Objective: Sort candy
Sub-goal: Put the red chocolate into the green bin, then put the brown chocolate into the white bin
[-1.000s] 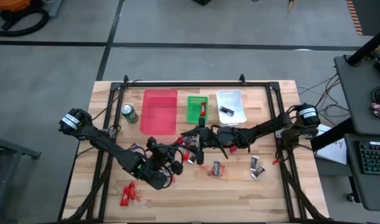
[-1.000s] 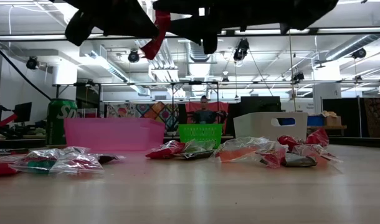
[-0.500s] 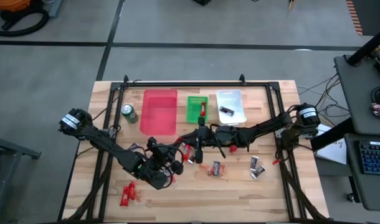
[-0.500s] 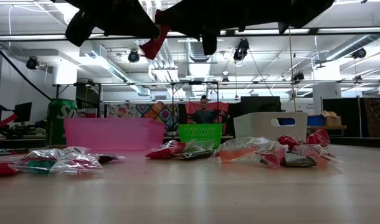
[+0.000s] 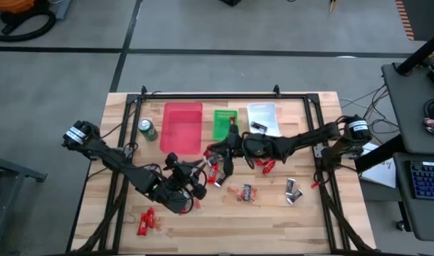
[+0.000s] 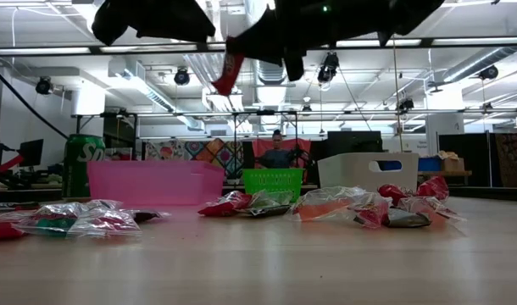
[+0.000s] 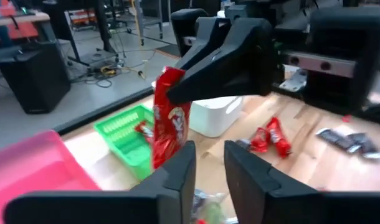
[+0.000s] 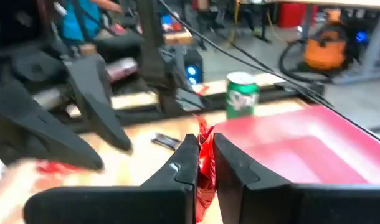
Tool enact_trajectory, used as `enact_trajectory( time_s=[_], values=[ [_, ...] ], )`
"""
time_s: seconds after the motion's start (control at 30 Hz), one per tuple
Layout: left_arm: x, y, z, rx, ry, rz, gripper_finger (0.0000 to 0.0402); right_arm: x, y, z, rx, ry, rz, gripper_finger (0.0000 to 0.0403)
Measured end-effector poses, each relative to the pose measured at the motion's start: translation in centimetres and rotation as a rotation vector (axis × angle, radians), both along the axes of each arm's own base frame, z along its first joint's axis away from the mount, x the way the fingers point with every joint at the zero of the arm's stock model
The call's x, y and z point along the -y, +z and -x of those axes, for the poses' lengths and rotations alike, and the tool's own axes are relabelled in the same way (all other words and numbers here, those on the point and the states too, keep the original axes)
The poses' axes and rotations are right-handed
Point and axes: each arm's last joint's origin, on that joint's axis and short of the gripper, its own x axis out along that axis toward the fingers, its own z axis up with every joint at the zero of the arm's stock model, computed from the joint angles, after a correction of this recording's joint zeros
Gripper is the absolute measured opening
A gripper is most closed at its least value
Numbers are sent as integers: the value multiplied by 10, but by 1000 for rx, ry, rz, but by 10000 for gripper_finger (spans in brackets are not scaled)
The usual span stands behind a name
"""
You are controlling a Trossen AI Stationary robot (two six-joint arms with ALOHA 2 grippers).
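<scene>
I see right end effector [image 5: 215,158] clenched on red candy [image 8: 205,163]; left end effector [image 7: 205,163] released. Few sweets binned, most remain on bench [image 5: 274,220].

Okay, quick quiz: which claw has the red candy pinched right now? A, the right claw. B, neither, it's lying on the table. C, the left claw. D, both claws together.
A: the right claw is shut on the red candy, which the left wrist view shows dangling from it above the table while the left claw stands open with a gap.
</scene>
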Motion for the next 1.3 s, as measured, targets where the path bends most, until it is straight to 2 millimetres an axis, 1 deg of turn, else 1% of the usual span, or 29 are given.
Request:
enact_trajectory(
  time_s=[0.1,0.2,0.3,0.37,0.47,0.53,0.67,0.8,0.87,0.97,1.03,1.2,1.3],
  values=[
    [-5,4,8,-49,0,-31,86,26,-4,5,-94,-70,8,22],
    [-10,9,17,-102,-17,-38,88,60,-11,13,-191,-147,-7,22],
    [-14,12,23,-141,-27,-47,89,94,-23,20,-275,-198,-34,22],
    [-16,12,26,-161,-28,-56,89,114,-33,24,-310,-199,-70,22],
    [-18,14,29,-182,-27,-69,89,136,-44,27,-322,-172,-139,22],
    [-20,14,31,-197,-27,-77,89,144,-52,27,-333,-166,-171,22],
    [-23,14,33,-226,-24,-92,89,151,-65,24,-365,-176,-191,39],
    [-27,13,32,-247,-9,-101,89,154,-73,17,-385,-175,-188,81],
    [-29,13,32,-249,-5,-99,89,156,-74,15,-404,-215,-185,103],
    [-29,12,31,-263,-26,-73,89,160,-70,15,-451,-319,-153,132],
    [-28,11,31,-266,-43,-42,89,161,-66,15,-479,-344,-142,148],
    [-25,8,30,-305,-123,67,89,156,-49,13,-508,-329,-151,171],
    [-23,6,31,-336,-181,161,89,145,-38,13,-538,-280,-184,175]
  ],
)
